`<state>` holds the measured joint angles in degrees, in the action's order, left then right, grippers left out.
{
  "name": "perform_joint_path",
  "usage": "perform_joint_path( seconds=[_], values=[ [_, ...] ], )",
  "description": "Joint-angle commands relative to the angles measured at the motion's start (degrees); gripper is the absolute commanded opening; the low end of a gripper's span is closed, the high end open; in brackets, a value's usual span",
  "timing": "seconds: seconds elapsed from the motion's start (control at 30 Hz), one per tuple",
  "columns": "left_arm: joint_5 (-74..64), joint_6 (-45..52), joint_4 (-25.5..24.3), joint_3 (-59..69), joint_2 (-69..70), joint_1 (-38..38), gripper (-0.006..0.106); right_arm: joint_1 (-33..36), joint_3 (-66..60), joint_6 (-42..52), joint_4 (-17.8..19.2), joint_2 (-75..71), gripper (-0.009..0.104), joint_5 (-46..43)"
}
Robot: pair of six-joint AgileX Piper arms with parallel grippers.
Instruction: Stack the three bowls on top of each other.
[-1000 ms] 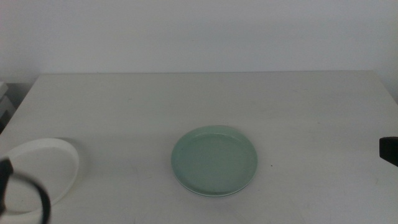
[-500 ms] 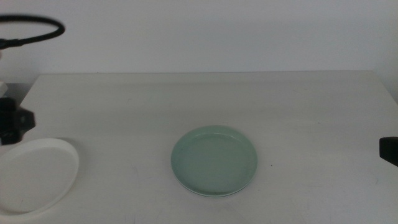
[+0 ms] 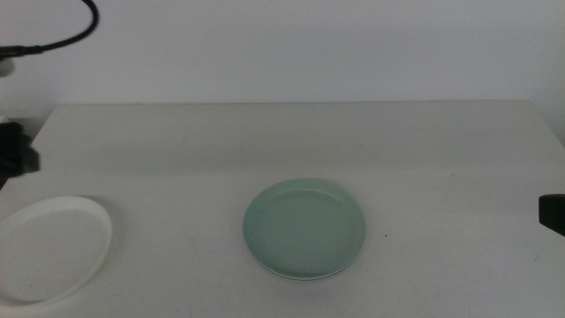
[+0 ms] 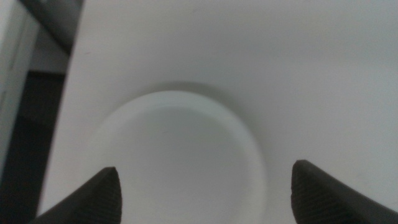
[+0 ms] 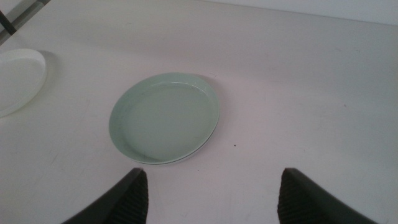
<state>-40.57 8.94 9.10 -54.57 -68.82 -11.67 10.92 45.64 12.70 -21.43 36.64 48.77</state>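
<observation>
The left gripper (image 4: 205, 186) hangs above the white bowl (image 3: 51, 250) at the table's (image 3: 424, 150) near left edge, jaws spread wide and holding nothing. The green bowl (image 3: 305, 227) sits near the centre, a paler rim showing beneath it. The right gripper (image 5: 211, 193) waits at the right, half open and empty.

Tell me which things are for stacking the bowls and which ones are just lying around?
For the job:
- mint green bowl, mid-table; a paler edge beneath may be another bowl
- white bowl, at the table's left
- left gripper, open, over the white bowl
- right gripper, open, waiting at the right side

Just lying about:
- black cable
- table, which only holds the bowls
</observation>
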Motion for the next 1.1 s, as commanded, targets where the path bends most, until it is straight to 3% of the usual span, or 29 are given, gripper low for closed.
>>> perform_joint_path(
  seconds=[0.0, 0.17, 0.3, 0.9, 0.97, 1.07],
  values=[
    [-2.2, 7.9, 5.9, -5.1, -2.4, -4.3, 0.105, -0.4, 1.5, 0.3, -0.7, 0.1, 0.054, -3.4],
    [-14.2, 30.6, 19.2, -11.6, -11.0, -18.2, 0.105, -0.4, 1.5, 0.4, -0.7, 0.1, 0.054, -3.4],
    [-12.5, 33.4, 22.6, -13.8, -16.2, -22.3, 0.105, -0.4, 1.5, 0.4, -0.7, 0.1, 0.054, -3.4],
    [-8.7, 36.6, 21.3, -14.9, -38.2, -22.6, 0.105, -0.4, 1.5, 0.4, -0.7, 0.1, 0.054, -3.4],
    [-8.9, 36.6, 21.4, -14.9, -39.4, -22.6, 0.099, -0.4, 1.5, 0.4, -0.7, 0.1, 0.054, -3.4],
    [-9.6, 36.6, 21.4, -14.9, -39.8, -22.6, 0.078, -0.4, 1.5, 0.4, -0.7, 0.1, 0.054, -3.4]
  ],
)
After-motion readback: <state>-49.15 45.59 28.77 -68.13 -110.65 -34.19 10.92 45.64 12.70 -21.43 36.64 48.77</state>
